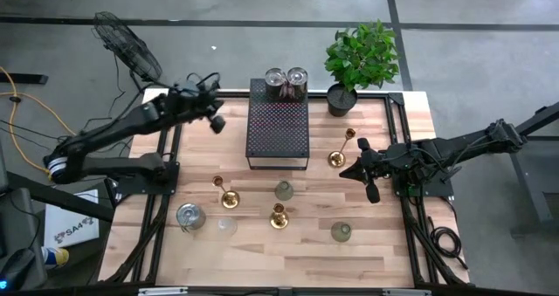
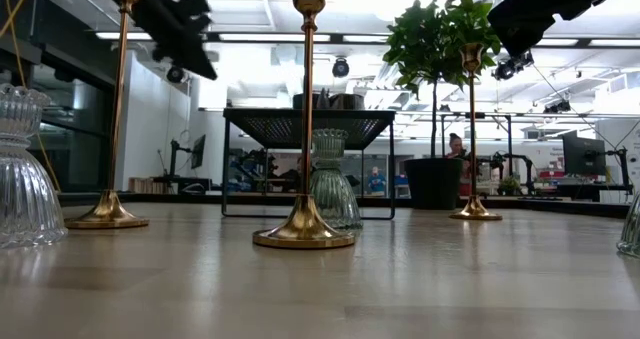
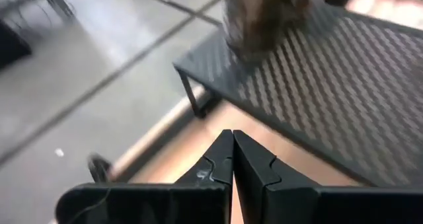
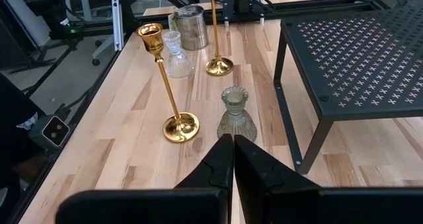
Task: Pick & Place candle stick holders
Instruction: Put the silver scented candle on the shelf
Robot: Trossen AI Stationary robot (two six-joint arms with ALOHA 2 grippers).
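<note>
From above, your left gripper (image 1: 217, 123) hangs upper left of centre, just beside the black rack (image 1: 278, 128), fingers pinched together and empty; your right gripper (image 1: 370, 191) sits right of centre, likewise closed on nothing. Two silvery cups (image 1: 286, 82) already stand at the rack's top edge, while three brass candlesticks (image 1: 278, 216) and several glass cups (image 1: 284, 190) wait on the table (image 1: 262, 261) across the lower half, so you are between picks, I judge. At table level, the middle brass candlestick (image 2: 303, 119) stands upright in the centre with a ribbed glass cup (image 2: 332, 191) behind it. Your left wrist camera shows closed fingertips (image 3: 232, 159) aimed at the rack's corner. Your right wrist camera shows closed fingertips (image 4: 232, 159) pointing at a ribbed glass cup (image 4: 236, 115) just beside a brass candlestick (image 4: 168, 85). Next, you would need to spread the right fingers before lowering around that cup.
</note>
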